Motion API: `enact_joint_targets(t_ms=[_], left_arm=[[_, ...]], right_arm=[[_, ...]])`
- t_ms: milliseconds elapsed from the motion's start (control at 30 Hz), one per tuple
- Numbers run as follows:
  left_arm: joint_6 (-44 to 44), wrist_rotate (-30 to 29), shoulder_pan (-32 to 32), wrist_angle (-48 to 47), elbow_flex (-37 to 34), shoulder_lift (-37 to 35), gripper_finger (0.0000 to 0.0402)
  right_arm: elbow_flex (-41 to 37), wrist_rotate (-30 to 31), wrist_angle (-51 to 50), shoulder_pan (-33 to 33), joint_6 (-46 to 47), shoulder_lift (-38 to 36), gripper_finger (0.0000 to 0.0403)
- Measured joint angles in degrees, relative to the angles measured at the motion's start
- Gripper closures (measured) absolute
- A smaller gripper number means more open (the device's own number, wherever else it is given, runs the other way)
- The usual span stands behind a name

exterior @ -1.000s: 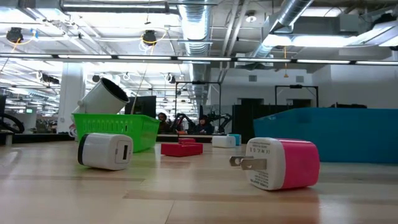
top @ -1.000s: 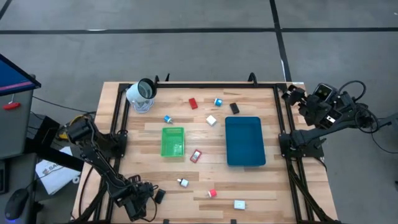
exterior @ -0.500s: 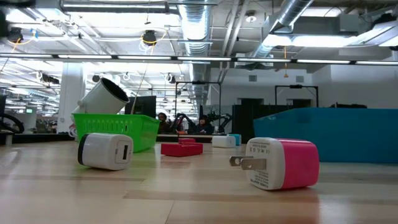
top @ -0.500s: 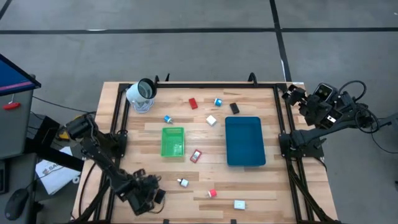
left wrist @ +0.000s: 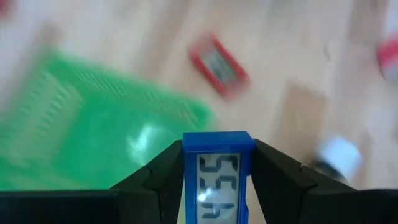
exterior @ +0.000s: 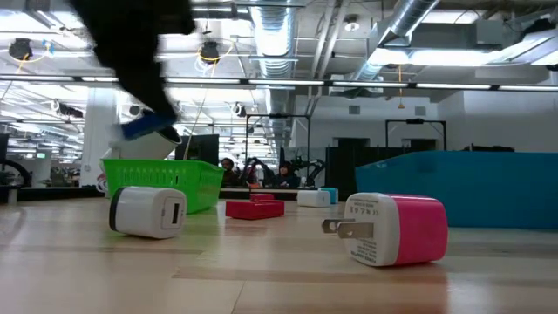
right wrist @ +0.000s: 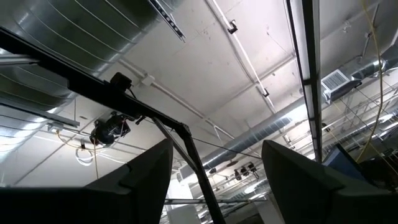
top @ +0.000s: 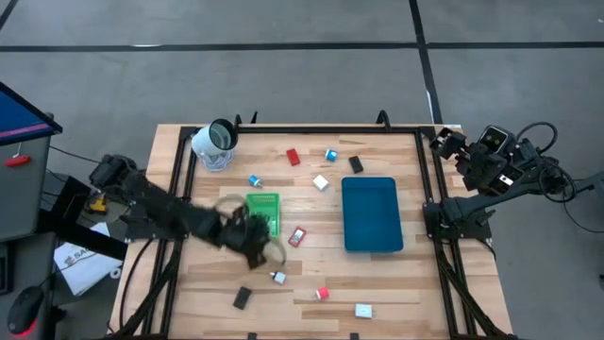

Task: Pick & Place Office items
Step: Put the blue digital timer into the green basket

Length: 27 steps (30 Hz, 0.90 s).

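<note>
Blue digital timer with grey number display, clamped upright between the two dark fingers of the left gripper; seen in the low view as a blue block under the dark blurred arm, raised clear of the table. Held over the near edge of the green tray, the tray's mesh floor directly below and beyond the timer.

Just past the gripper, beside the tray: red-framed item lying flat on the wood. Near the gripper on its table-front side: small white-and-dark plug, also at. Farther toward the table front: black block, pink-and-white charger shown large in the low view, white charger.

Well beyond the gripper, toward the far edge of the wooden table: blue-and-white clip, white cube, red block, blue block, black block. Dark blue tray well to the right of the held timer. White cylinder lying at the far left corner.

Right gripper parked off the table's far right corner, raised, camera aimed at the ceiling; fingers spread apart, holding nothing.
</note>
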Motion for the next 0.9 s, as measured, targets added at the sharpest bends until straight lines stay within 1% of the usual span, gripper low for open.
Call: enact_joint_targets(t_ms=[67, 267, 400, 500, 600, 800, 900], left_arm=[[6.86, 0.37, 4.31, 0.6, -0.02, -1.62, 0.0249], [25.72, 7.78, 15.63, 1.42, 0.43, -3.91, 0.0241], [34.48, 12.08, 20.82, 1.28, 1.05, -3.63, 0.0243], [37.27, 14.01, 23.59, 0.31, 1.05, -2.9, 0.0244], [37.62, 15.78, 25.17, -1.03, 1.05, -1.38, 0.0242], [38.87, 19.2, 24.87, -1.11, 1.07, 3.82, 0.0244], [40.11, 19.25, 24.24, -1.18, 1.07, 6.28, 0.0241]], right_arm=[[0.0, 0.0, 0.15, -0.02, 0.0, 0.0, 0.0163], [0.0, 0.0, 0.34, -0.02, -0.04, 0.0, 0.0163], [0.0, -0.02, 0.41, -0.02, -0.71, 0.0, 0.0163], [0.0, -0.02, 0.62, -0.02, -1.07, 0.0, 0.0163], [0.0, -0.02, 0.61, -0.02, -1.51, 0.0, 0.0163], [0.0, -0.19, 0.6, -0.02, -1.68, 0.0, 0.0163], [0.0, -0.24, 0.6, -0.02, -1.66, 0.0, 0.0163]])
